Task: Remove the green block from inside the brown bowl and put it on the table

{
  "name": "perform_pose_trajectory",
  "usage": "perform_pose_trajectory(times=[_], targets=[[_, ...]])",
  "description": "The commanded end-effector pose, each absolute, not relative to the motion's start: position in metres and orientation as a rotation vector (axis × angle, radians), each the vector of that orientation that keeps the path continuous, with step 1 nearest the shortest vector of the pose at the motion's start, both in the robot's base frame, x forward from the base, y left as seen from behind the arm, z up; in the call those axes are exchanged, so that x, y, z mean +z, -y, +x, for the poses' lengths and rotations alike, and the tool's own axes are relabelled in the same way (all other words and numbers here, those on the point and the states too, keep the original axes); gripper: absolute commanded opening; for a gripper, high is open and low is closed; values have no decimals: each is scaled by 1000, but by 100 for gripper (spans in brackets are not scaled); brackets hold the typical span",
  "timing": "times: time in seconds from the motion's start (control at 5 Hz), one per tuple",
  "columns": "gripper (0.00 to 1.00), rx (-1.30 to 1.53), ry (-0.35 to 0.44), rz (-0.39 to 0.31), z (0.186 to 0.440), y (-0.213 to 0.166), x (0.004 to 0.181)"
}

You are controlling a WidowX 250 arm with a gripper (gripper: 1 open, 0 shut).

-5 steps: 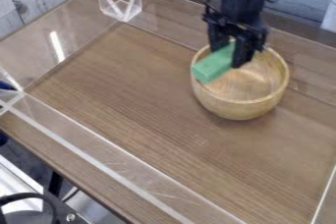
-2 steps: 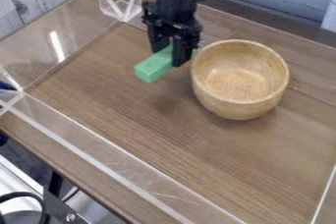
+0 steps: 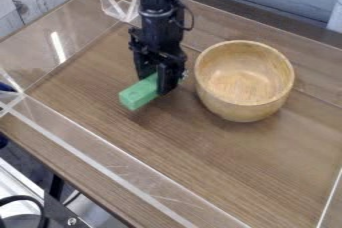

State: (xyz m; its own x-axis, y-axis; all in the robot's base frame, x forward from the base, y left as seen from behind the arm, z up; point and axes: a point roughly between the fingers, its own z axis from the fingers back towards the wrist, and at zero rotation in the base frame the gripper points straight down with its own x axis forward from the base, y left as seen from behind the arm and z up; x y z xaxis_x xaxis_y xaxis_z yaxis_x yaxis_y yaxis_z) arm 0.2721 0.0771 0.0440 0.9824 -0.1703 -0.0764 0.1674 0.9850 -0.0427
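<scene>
The green block [image 3: 138,95] hangs tilted just above the table [image 3: 201,162], to the left of the brown bowl [image 3: 245,80]. My gripper [image 3: 154,75] points straight down and is shut on the block's upper right end, with the black fingers on either side of it. The block's lower left end sits close to the wood, and I cannot tell whether it touches. The bowl's inside shows only bare wood.
Clear acrylic walls [image 3: 54,122] edge the tabletop on the left and front. A clear acrylic bracket [image 3: 118,7] stands at the back left corner behind my arm. Open wood lies in front of the block and the bowl.
My gripper has carried the green block out of the bowl, leftward and toward the front, then down close to the tabletop. The bowl has stayed in place.
</scene>
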Motion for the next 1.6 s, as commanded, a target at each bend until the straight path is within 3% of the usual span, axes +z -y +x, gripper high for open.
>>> perform_pose_trajectory(times=[0.0,1.4], targets=[[0,-174,-24,-10,276,-82,56],[0,-161,-56,-38,274,-74,40]])
